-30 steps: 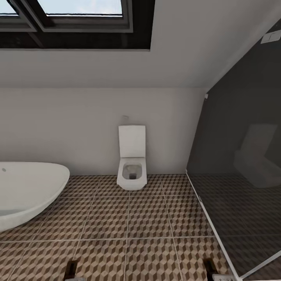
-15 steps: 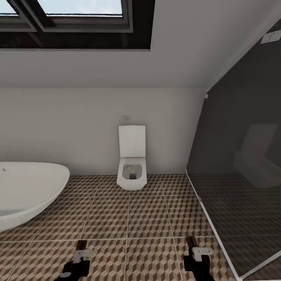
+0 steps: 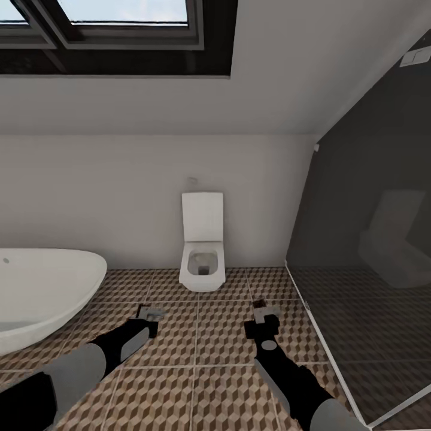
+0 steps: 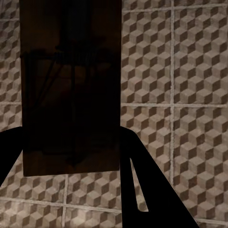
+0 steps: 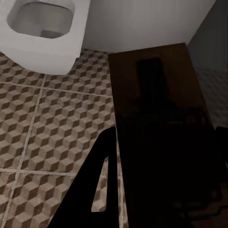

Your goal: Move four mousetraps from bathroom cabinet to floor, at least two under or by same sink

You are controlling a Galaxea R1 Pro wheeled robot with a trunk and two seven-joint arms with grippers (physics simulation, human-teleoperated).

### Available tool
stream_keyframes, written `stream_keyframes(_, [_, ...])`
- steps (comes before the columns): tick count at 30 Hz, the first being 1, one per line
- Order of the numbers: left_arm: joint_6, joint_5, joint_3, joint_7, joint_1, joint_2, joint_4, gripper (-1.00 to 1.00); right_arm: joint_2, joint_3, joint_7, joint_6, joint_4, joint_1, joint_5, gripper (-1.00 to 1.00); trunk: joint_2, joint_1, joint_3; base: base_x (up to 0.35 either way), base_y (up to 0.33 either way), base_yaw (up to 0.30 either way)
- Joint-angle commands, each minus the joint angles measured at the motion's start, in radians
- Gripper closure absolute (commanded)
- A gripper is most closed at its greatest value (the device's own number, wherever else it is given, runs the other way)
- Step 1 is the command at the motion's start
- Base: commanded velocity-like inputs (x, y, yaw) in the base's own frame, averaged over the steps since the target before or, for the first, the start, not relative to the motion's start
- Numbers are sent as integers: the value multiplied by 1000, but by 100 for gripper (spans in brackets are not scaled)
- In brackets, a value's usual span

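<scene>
Each hand, left hand (image 3: pixel 149 312) and right hand (image 3: pixel 263 312), grips a mousetrap (image 4: pixel 71 90) above the bathroom floor (image 3: pixel 197 335).

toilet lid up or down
Up: the toilet's lid stands upright against the wall, and the open bowl shows below it.

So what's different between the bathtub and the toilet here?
The bathtub is a broad, rounded oval basin cut off by the picture's left edge; the toilet is narrower and squarer, seen whole. The toilet's lid stands raised against the back wall, while the bathtub is an open bowl with no lid. Both are white, beside the cube-patterned floor.
</scene>
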State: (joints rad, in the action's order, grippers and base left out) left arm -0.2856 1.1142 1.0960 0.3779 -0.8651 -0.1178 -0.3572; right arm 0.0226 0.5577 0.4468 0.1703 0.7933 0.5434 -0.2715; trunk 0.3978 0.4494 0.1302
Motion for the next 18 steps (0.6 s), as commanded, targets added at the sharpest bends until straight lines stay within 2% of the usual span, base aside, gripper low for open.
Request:
stream_keyframes(1, [-20,7,7,10,-16,-2,-5,100,1,-3,4,18,-2,19,-7,100,2,1,2,0,0,0])
stream_keyframes(4, [-6,7,8,10,-26,-3,3,100,1,-15,3,24,-8,31,-8,100,2,1,2,0,0,0])
stream_keyframes(9, [145,7,10,2,-30,-5,30,100,2,-21,2,21,-48,36,-11,100,2,1,2,0,0,0])
stream_keyframes(11, [181,7,12,0,-30,-6,35,100,2,-21,1,18,-64,36,-13,100,2,1,2,0,0,0])
stream_keyframes(18, [207,7,17,-23,-31,-5,82,100,3,-21,1,-33,-88,36,-14,100,2,1,2,0,0,0])
